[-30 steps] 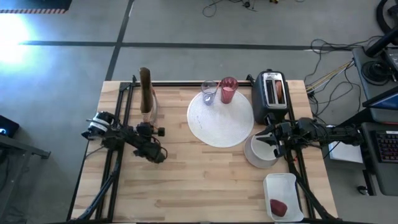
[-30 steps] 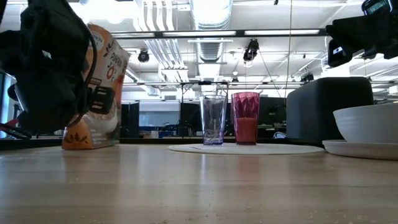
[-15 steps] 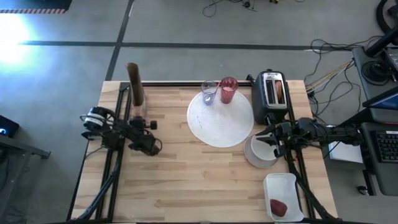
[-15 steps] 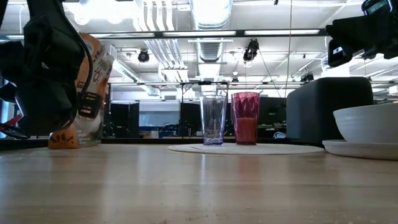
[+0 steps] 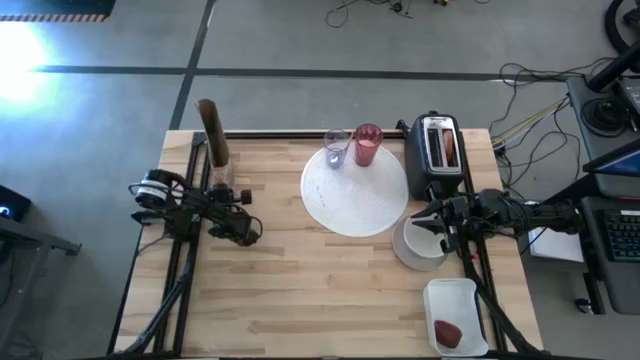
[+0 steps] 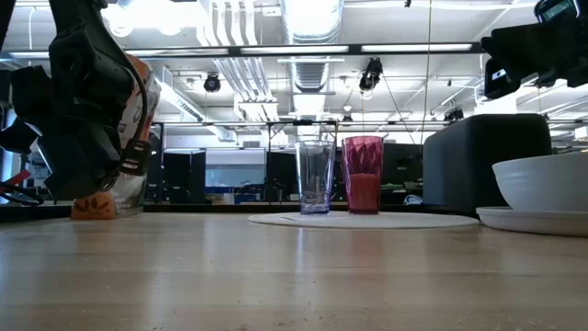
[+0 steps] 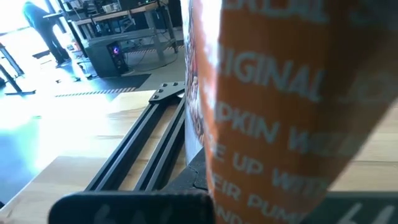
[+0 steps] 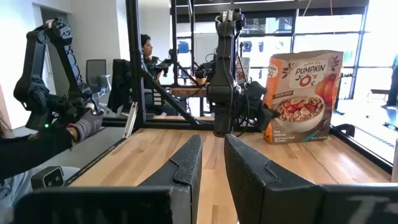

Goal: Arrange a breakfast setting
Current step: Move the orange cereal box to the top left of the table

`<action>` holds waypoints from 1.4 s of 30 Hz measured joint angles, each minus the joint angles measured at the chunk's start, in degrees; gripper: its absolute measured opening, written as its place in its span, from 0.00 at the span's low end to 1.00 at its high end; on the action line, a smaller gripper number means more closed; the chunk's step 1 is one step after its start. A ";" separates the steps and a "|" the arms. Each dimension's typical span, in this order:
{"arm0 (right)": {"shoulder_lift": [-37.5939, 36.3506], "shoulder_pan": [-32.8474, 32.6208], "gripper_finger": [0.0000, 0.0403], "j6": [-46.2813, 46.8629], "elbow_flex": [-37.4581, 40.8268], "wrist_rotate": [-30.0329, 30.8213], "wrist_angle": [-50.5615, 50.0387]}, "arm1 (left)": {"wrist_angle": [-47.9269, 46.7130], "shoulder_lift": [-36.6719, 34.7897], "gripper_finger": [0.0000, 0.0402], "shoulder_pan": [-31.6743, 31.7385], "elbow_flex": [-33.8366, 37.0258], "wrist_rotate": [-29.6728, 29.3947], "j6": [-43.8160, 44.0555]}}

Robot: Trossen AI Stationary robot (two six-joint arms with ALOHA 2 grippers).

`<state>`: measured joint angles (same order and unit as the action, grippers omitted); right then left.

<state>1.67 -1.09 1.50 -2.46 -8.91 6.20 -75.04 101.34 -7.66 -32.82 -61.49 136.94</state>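
The left arm reached over the far left part of the table, its left gripper [image 5: 222, 190] pointed toward the far edge with the jaws fully closed. The right arm came in from the right side, lying low and level, its right gripper [image 5: 432, 226] pointed left across the table, the two dark fingers [image 8: 186, 163] standing only a narrow slot apart.

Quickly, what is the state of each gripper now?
Left gripper: shut on the cereal box.
Right gripper: slightly open and empty.
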 joint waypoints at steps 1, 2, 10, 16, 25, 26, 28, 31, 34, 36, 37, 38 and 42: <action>-0.01 -0.01 0.15 0.00 0.00 0.00 0.00 | -0.14 0.00 0.00 0.00 -0.02 0.07 0.02; -0.01 -0.02 0.15 0.00 0.00 0.00 0.00 | -0.29 0.00 0.00 0.10 -0.02 0.12 0.04; 0.00 -0.01 0.15 0.00 0.00 0.00 0.00 | -0.97 0.00 0.00 5.30 0.56 -1.30 -1.28; 0.00 0.00 0.15 0.00 0.00 0.00 0.00 | -1.51 0.00 0.00 8.91 0.68 -2.16 -1.92; -0.02 -0.02 0.15 0.00 0.00 0.00 0.00 | -1.37 0.01 0.00 13.13 0.71 -4.19 -2.54; 0.00 -0.02 0.15 0.00 0.00 0.00 0.00 | -1.30 0.02 0.00 13.46 0.71 -4.46 -2.72; 0.00 0.00 0.15 0.00 0.00 0.00 0.00 | -1.29 0.02 0.00 14.01 0.71 -4.68 -2.83; 0.00 0.00 0.15 0.00 0.00 -0.01 0.00 | -1.31 0.02 0.00 14.12 0.71 -4.83 -3.94; 0.00 -0.02 0.15 0.00 0.00 0.00 0.00 | -1.34 0.02 0.00 14.12 0.71 -4.86 -6.41; 0.00 -0.02 0.15 0.00 0.00 0.00 0.00 | -1.45 0.02 0.01 14.12 0.61 -4.84 -7.62; 0.00 -0.02 0.15 0.00 0.00 0.00 0.00 | -1.49 0.02 0.02 14.12 0.60 -4.81 -7.96; 0.00 -0.02 0.15 0.00 0.00 -0.02 0.00 | -1.51 0.02 0.03 14.12 0.60 -4.79 -8.11; 0.00 -0.01 0.15 0.00 0.00 0.00 0.00 | -1.63 0.04 0.08 14.19 0.63 -4.39 -8.15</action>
<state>1.67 -1.10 1.50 -2.46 -8.91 6.20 -76.67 101.38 6.52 -32.20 -65.88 128.79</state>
